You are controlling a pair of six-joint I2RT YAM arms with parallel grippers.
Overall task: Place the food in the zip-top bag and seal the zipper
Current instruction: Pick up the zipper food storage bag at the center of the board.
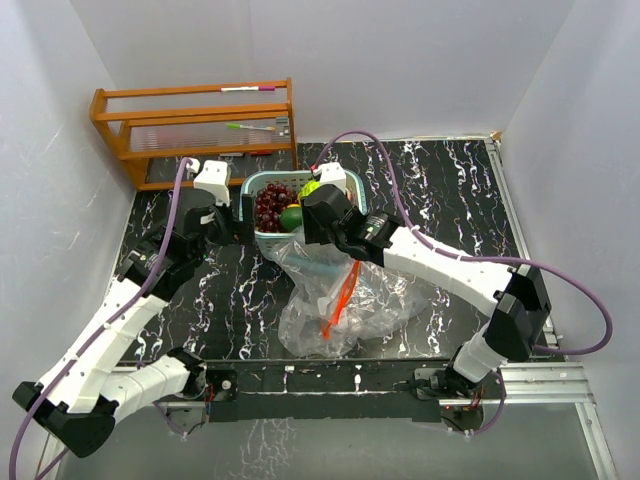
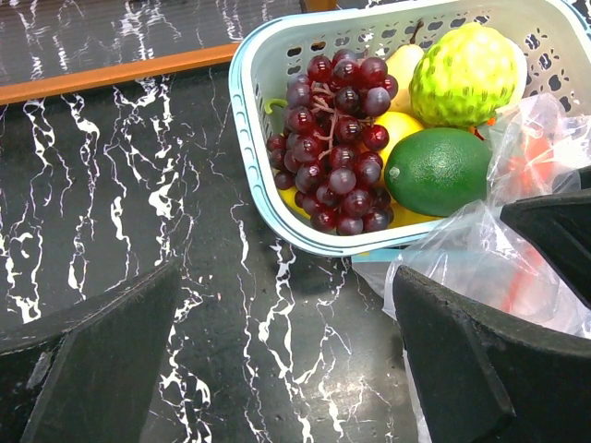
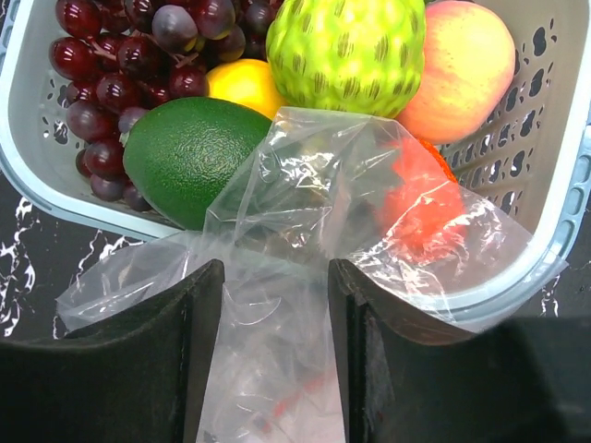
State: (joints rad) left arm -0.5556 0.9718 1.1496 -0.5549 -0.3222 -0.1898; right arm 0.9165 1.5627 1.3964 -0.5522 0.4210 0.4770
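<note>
Right gripper (image 1: pixel 305 238) sits at zip-top bag's (image 1: pixel 335 300) mouth, against basket (image 1: pixel 352 186); left gripper (image 1: pixel 243 226) just beside basket. Left wrist: jaws spread wide; grapes (image 2: pixel 337 138), avocado (image 2: pixel 439 171) lie in basket. Right wrist: jaws half-spread astride bag film draped over basket rim.

White walls (image 1: pixel 420 60); black marble tabletop (image 1: pixel 450 190) (white veins); wooden rack (image 1: pixel 195 135) far-left corner.

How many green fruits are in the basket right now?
2. The bumpy lime-green fruit sits against the peach at the far side of the basket; the dark green avocado lies nearer, beside the grapes, its edge behind the bag. More may hide underneath.
</note>
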